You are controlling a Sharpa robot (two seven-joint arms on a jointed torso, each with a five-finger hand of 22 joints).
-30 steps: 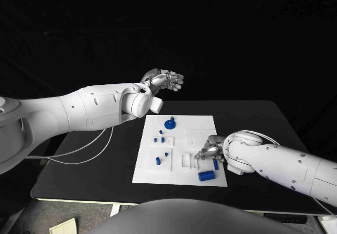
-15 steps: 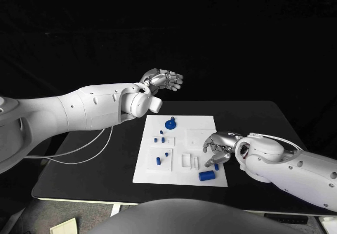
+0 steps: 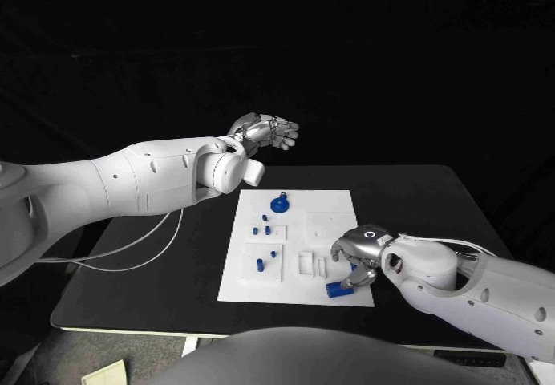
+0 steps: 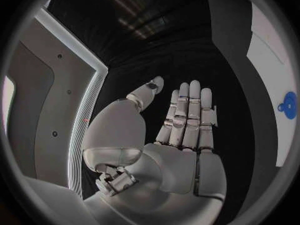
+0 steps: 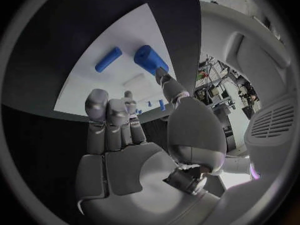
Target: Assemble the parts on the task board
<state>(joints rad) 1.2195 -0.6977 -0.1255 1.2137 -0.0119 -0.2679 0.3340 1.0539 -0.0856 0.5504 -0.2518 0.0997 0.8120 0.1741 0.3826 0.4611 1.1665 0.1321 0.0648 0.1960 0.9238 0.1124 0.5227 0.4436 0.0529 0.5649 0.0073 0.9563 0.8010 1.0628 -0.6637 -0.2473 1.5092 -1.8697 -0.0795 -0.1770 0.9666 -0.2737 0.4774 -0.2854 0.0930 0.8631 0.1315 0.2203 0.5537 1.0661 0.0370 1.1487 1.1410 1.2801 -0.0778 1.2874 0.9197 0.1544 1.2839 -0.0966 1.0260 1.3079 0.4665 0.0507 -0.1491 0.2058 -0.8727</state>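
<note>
The white task board (image 3: 330, 204) lies mid-table. On it are a blue round piece with a knob (image 3: 280, 204), small blue pegs (image 3: 265, 230) and a blue cylinder (image 3: 339, 289) at its near right corner. My right hand (image 3: 356, 253) hovers just above that cylinder with nothing in it. In the right wrist view my right hand (image 5: 125, 140) has its fingers apart, the thumb tip at the blue cylinder (image 5: 150, 60), and a blue peg (image 5: 108, 59) lies beside it. My left hand (image 3: 264, 130) is raised beyond the table's far edge. The left wrist view has my left hand (image 4: 181, 130) flat and bare.
White cables (image 3: 151, 249) run over the black table (image 3: 416, 192) left of the board. The left wrist view catches the board's edge (image 4: 265, 45) with the blue round piece (image 4: 287, 104).
My right hand has drawn back toward the board's near right corner and turned, ending over the blue cylinder. The left hand has stayed put.
</note>
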